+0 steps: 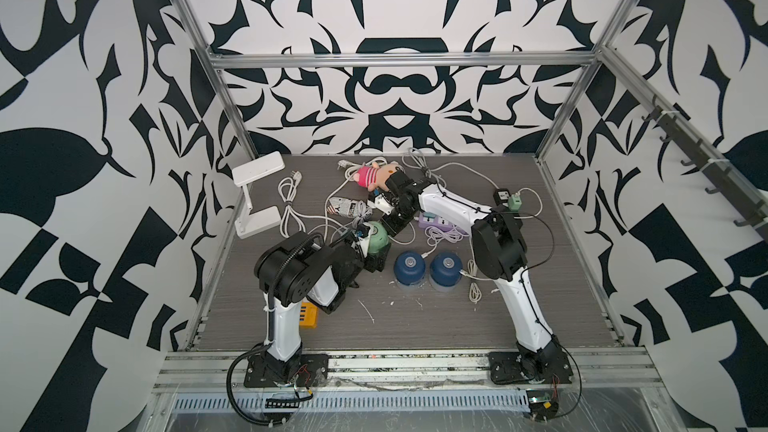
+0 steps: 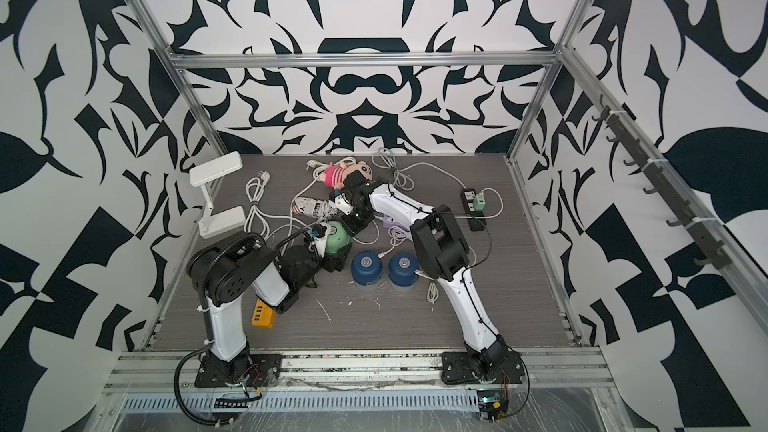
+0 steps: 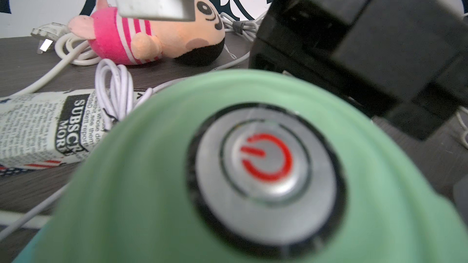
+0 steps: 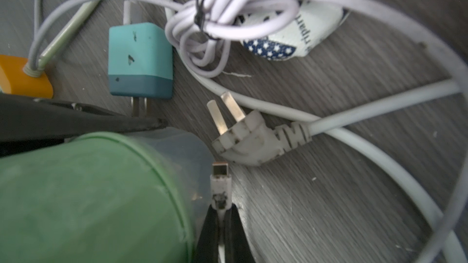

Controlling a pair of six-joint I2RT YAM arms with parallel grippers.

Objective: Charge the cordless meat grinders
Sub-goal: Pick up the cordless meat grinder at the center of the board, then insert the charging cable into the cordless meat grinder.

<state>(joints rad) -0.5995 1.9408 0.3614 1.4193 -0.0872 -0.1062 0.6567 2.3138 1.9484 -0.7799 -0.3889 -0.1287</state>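
Three grinders: blue grinder [image 1: 409, 268] and second blue grinder [image 1: 445, 270] upright, side by side mid-table; green grinder [image 1: 377, 233] tipped, near them.
Surface: grey wood-grain table [image 1: 415, 326] strewn with white cables [image 1: 291, 205].
Room: black-and-white patterned walls [image 1: 83, 76], metal frame [image 1: 399, 61].
Cup: green grinder's clear cup [image 4: 188, 148], contents unclear.
Left gripper [image 1: 378, 255]: astride the green grinder; clamped or not, cannot tell.
Right gripper [image 4: 220, 213]: pinching a cable plug [image 4: 220, 185] beside that cup.

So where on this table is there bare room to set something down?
Widest bare wood-grain table: the front strip, bordered by the two dark blue dome-topped grinders, the orange power strip and the right arm. A narrower patch lies between that arm and the table's edge. Crowded: centre and back, cables, pink plush doll, mint green grinder.
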